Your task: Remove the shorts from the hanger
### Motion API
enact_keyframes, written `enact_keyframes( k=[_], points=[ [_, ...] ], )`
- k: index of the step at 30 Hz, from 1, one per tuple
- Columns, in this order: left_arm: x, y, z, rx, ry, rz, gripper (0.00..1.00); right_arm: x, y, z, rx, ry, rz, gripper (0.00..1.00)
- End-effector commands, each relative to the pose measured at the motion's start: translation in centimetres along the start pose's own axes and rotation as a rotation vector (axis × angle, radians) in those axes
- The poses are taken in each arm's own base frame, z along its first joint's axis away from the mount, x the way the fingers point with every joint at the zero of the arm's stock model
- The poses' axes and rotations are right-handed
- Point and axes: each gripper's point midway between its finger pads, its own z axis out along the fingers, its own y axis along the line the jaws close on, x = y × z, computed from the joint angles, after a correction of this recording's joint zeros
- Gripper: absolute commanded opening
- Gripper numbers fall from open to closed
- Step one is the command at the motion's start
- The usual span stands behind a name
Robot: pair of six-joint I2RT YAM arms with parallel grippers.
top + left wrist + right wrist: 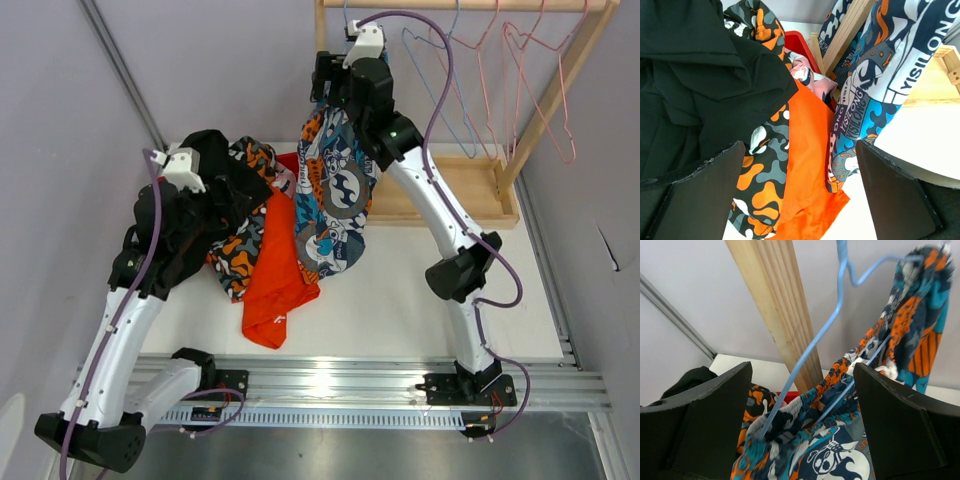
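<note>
At the wooden rack (560, 95) on the far side of the white desk (440, 300), we are seeing the right pincer (802, 375) standing wide open. Its two black fingers are straddling the blue wire hanger (832, 325) and the bunched waistband of the blue shorts with orange and white print (840, 455). It is gripping nothing, and we cannot tell whether either finger is brushing the cloth.

The left pincer (800, 150) is gaping fully and holding nothing, hovering over a heap of clothing on the left of the desk.

We are counting five pairs of shorts, one hanging and four heaped. We are also counting at least three bare wire hangers (540, 80) on the rack, one pale blue and the others pink.

The blue pair is hanging from its hanger, crumpled at the top and draping down toward the desk. In the heap, the plain black shorts (215, 190) are lying uppermost. Beside them are the orange, black and white blotched shorts (240, 255) and the plain orange shorts (275, 275), which are trailing toward the near edge. The pink shorts with navy and white print (817, 85) are showing only as a small patch behind the orange pair.
</note>
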Motion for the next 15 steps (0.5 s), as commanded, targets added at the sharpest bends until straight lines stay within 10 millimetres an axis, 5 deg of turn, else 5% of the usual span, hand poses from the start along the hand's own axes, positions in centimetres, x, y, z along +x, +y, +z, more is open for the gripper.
enact_keyframes(
  k=[1,6,15],
  points=[
    [-0.5,-0.7,-0.7,0.043,-0.036,0.031,0.99,-1.6,0.4,0.9,0.011,-0.087,0.055,0.84],
    [0.5,-0.4,-0.3,0.040,-0.024,0.038,0.99,-1.0,0.2,1.6,0.032,-0.098,0.068,0.46],
    [2.5,-0.1,0.5,0.044,0.011,0.032,0.99,-2.7,-0.1,0.5,0.052,-0.125,0.051,0.14]
  ],
)
